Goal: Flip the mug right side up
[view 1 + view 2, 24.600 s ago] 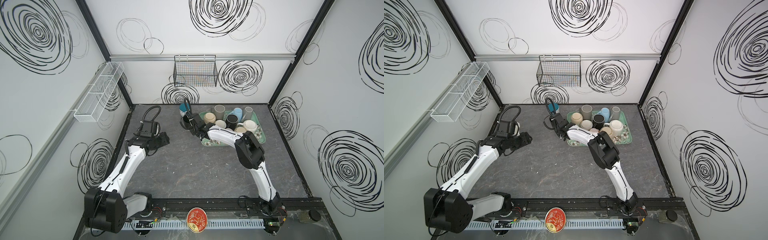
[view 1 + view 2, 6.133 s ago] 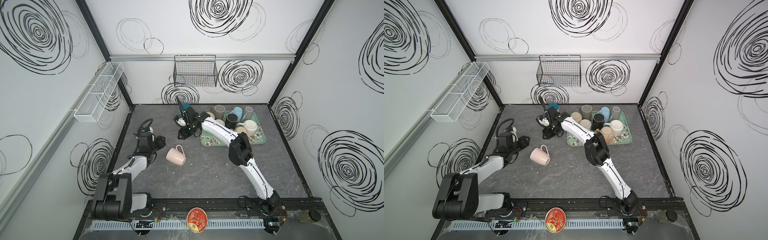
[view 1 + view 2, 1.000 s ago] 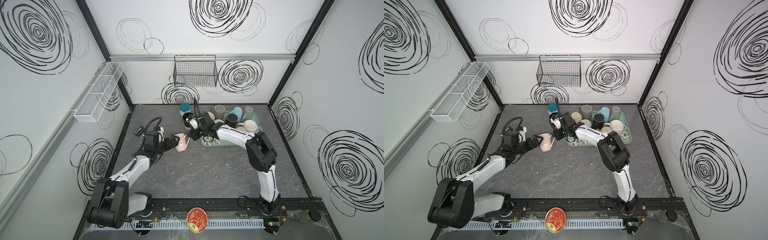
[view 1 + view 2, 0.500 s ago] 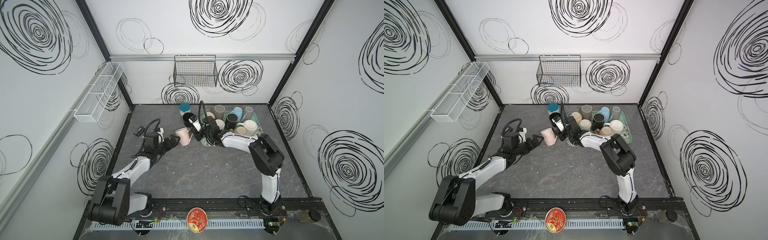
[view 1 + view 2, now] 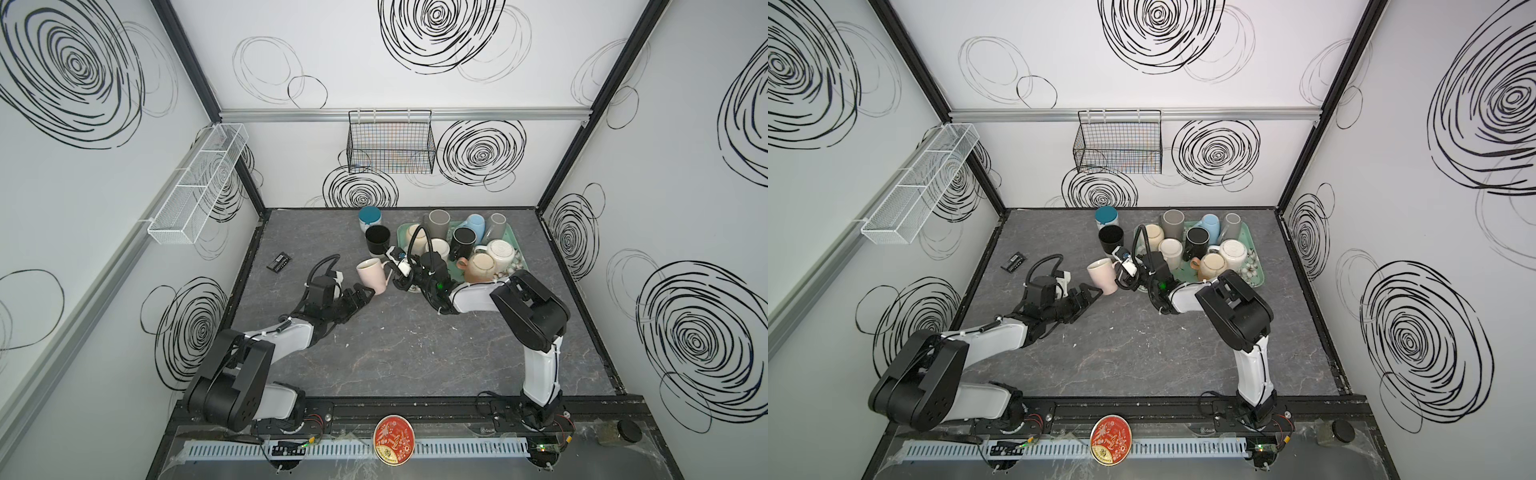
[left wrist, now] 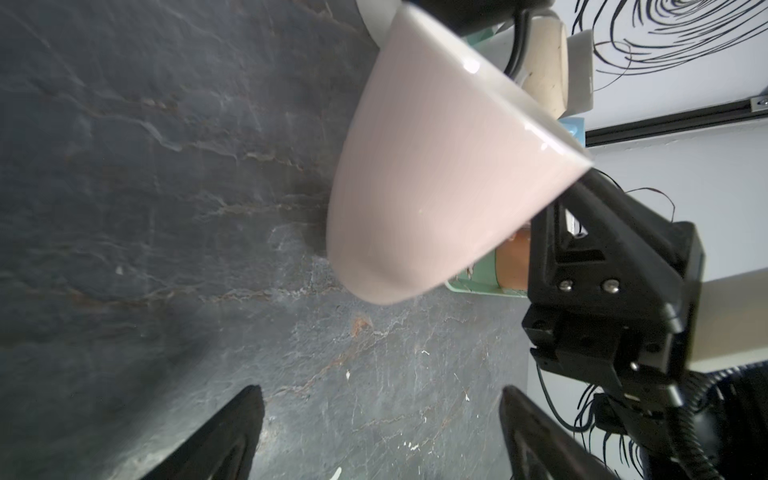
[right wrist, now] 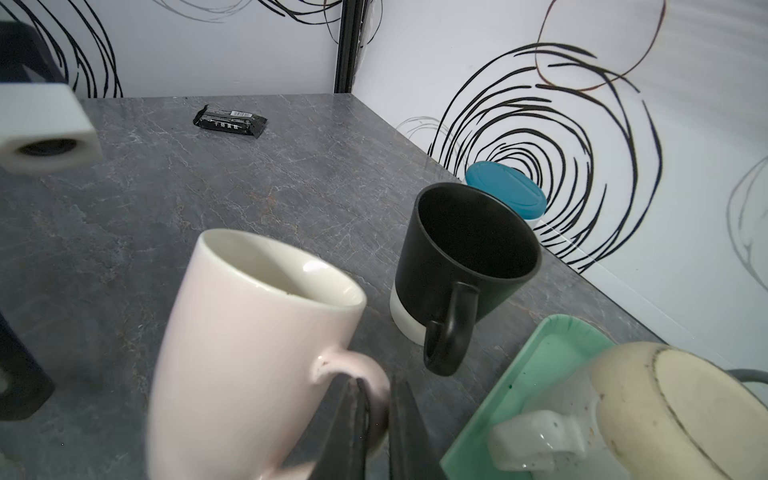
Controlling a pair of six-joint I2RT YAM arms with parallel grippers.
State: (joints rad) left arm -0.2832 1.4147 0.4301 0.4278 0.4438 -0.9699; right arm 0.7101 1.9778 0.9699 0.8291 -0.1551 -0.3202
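The pale pink mug (image 5: 372, 276) (image 5: 1102, 276) is mouth up and leaning a little, just left of the tray. My right gripper (image 5: 392, 278) (image 7: 377, 392) is shut on the mug's handle (image 7: 353, 365). The right wrist view shows the cream inside of the mug (image 7: 249, 353). My left gripper (image 5: 365, 291) (image 6: 380, 390) is open, low by the mug's base on its left and apart from it. In the left wrist view the mug (image 6: 436, 178) fills the space beyond the spread fingers. Whether its base rests on the table I cannot tell.
A black mug (image 5: 377, 239) and a teal-lidded jar (image 5: 370, 217) stand just behind the pink mug. The green tray (image 5: 517, 249) at the back right holds several mugs. A black packet (image 5: 279, 262) lies at the back left. A wire basket (image 5: 390, 145) hangs on the rear wall.
Over the last second the right gripper has shut on the mug's handle. The left gripper has opened wider and moved lower.
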